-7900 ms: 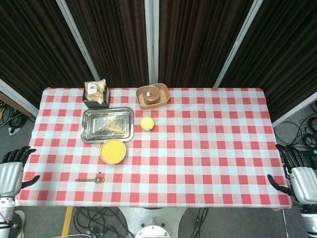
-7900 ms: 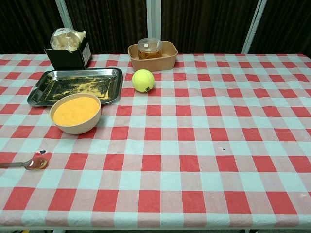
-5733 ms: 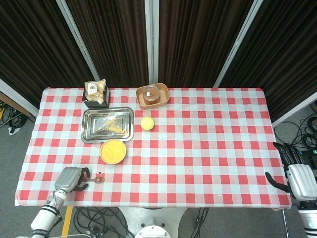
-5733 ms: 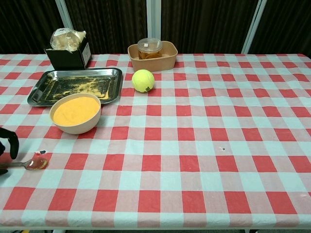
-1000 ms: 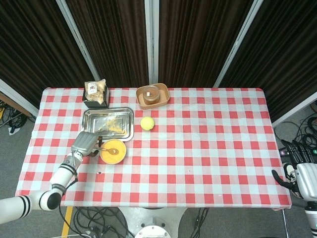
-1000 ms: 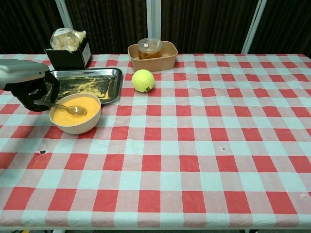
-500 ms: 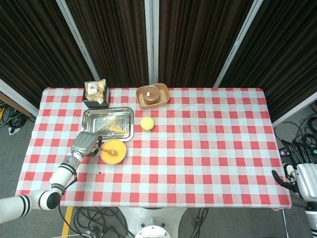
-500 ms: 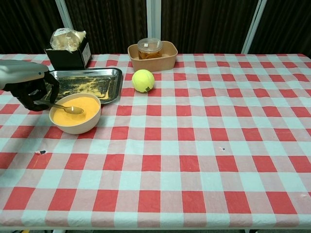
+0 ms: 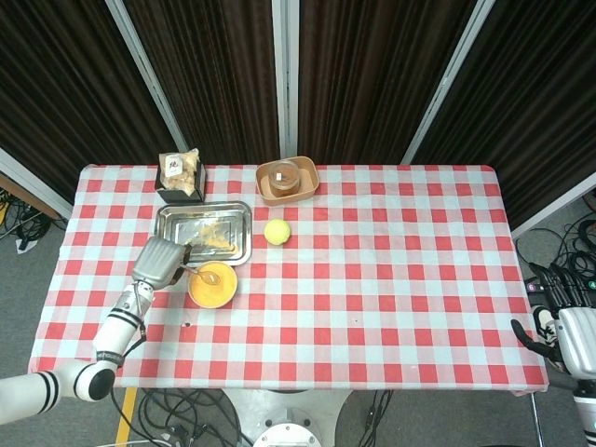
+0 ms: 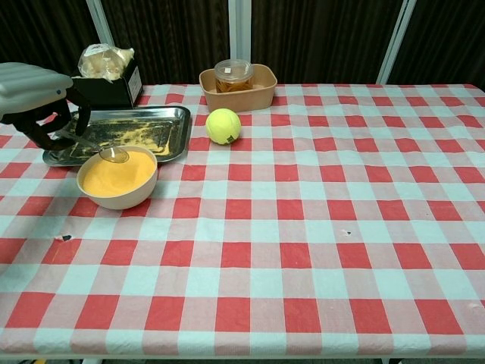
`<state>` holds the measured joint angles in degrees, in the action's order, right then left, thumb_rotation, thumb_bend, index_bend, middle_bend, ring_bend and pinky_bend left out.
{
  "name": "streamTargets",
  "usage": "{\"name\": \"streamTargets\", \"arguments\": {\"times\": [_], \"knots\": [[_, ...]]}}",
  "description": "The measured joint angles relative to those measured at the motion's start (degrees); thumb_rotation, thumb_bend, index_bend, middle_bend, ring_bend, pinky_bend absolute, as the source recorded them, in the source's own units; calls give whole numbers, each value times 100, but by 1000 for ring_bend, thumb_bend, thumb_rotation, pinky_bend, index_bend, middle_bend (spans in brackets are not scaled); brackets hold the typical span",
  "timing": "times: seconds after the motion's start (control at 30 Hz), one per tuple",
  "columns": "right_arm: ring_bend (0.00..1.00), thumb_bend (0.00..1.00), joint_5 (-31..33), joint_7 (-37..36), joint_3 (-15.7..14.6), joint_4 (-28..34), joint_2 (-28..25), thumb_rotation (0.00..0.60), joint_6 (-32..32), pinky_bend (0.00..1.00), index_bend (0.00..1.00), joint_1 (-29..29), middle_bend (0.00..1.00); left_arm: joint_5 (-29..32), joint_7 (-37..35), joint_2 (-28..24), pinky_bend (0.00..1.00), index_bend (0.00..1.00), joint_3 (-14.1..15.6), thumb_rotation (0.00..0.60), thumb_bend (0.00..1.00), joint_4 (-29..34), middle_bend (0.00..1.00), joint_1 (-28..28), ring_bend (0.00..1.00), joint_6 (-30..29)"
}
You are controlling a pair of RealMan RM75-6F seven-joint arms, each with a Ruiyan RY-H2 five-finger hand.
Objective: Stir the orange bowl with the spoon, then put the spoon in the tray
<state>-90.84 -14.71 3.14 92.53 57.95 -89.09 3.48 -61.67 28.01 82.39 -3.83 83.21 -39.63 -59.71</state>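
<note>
- Chest view, nearest band: bare red-and-white checked tablecloth [image 10: 303, 250], with one small dark speck toward the right of centre.
- Right hand [image 9: 570, 328] sits off the near right table edge in the head view, holding nothing, fingers spread apart; not involved.
- Orange bowl [image 10: 118, 177] stands near the left edge, filled with orange powder or paste; I cannot tell which.
- Left hand [image 10: 39, 95] grips the spoon [image 10: 101, 149] by its handle, fingers curled around it. Spoon bowl hangs just above the orange bowl's far rim, apparently clear of the contents.
- Tray [image 10: 176, 133] lies directly behind the orange bowl, nearly touching it, its floor dusted with yellow residue.
- Judgement: stirring looks finished or paused; next comes the short carry over to the tray.
- Risk: residue on the spoon could drop onto the cloth in transit if the spoon tilts.
- Risk: a low pass could clip the bowl rim and nudge the bowl, since bowl and tray sit so close.
- Risk: releasing from a height onto metal may bounce the spoon out.
- Further back: tennis ball [image 10: 223, 126], black box [image 10: 110, 85] holding a bagged item, tan container [image 10: 258, 92] with a lidded jar [image 10: 233, 74].
- Room: dark curtains [image 9: 372, 84] with pale vertical posts behind; grey floor and cables beside the table.
</note>
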Motion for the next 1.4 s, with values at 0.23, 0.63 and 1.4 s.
{"name": "streamTargets", "arguments": {"times": [0.23,0.63,1.4], "knots": [[0,243,-17,-21,-3,-14,7,600,-24,0,0,-10,116,-564,598,290,979,701,147,600,391,-400,941,66,920,-518],[0,244,-21,9,-4,27,5,600,-37,0,0,-19,117,-1695,1536,1017,992,733,418,600,391,-1575,957,180,933,-1237],[0,243,40,-15,16,7,12,600,39,0,0,7,122,-2102,2427,1340,994,732,265,600,388,-2122,958,269,935,-1246]]}}
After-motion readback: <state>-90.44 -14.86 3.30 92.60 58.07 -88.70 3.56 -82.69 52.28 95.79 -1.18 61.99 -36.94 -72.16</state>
